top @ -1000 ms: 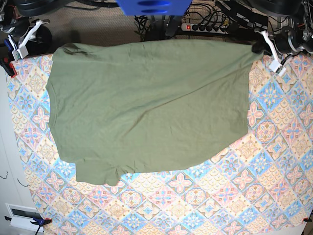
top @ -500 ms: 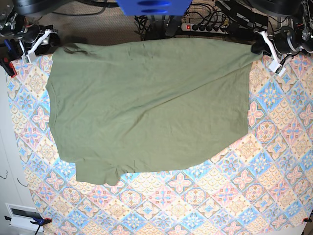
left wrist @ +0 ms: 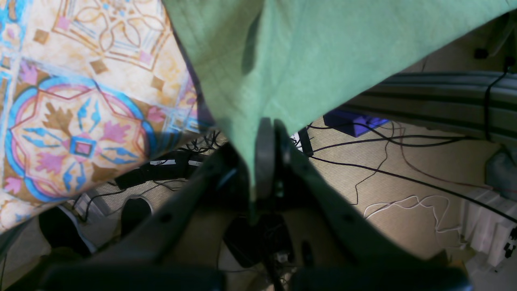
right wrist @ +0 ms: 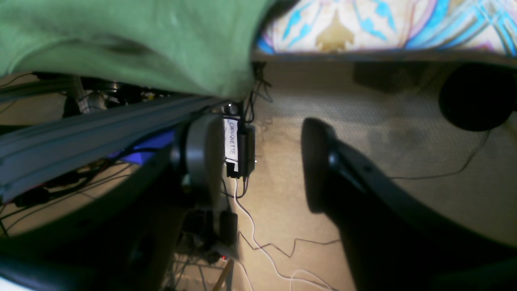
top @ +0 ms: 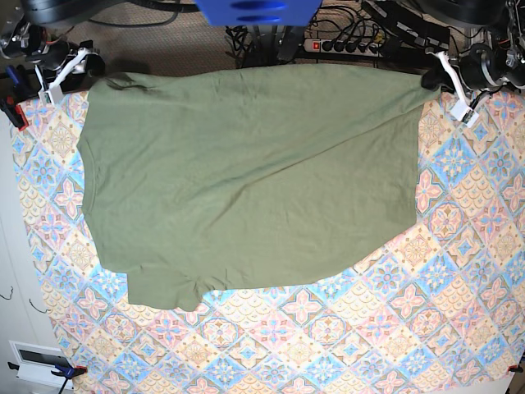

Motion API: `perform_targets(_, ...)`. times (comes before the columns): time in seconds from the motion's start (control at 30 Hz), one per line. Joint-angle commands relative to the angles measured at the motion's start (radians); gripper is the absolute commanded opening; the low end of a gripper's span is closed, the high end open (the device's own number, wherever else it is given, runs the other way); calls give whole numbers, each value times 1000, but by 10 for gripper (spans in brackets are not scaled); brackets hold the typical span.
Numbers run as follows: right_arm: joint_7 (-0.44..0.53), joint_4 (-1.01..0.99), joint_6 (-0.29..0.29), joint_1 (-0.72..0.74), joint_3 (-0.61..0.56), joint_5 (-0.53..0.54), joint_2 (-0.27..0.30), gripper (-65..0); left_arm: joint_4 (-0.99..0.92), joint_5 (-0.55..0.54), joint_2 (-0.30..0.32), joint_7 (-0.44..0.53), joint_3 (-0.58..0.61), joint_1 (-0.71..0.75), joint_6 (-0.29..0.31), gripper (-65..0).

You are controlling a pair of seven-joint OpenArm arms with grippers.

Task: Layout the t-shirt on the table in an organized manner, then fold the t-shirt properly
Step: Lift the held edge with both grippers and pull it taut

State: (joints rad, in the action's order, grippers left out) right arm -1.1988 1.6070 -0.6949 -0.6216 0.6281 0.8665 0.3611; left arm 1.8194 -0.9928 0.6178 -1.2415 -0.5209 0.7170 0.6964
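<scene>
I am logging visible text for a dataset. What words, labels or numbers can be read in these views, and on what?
"CHOUQUETTE", roughly; blurred handwriting on a white tag on a black box on the floor.
The t-shirt and the table show no text.

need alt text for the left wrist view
The left gripper is shut on a corner of the olive-green t-shirt, which stretches away taut above it. The tile-patterned table lies to the left, with cables on a beige floor below.
</scene>
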Motion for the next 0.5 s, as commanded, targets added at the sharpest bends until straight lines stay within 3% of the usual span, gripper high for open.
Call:
perform_targets(0.0,13,13,-3,10,8,18,13,-351,12,-11,20,9,-11,3,2,-650)
perform_targets(0.47,13,-3,-3,90,5,12,-20,-351,12,-15,20,10,-11,2,2,-650)
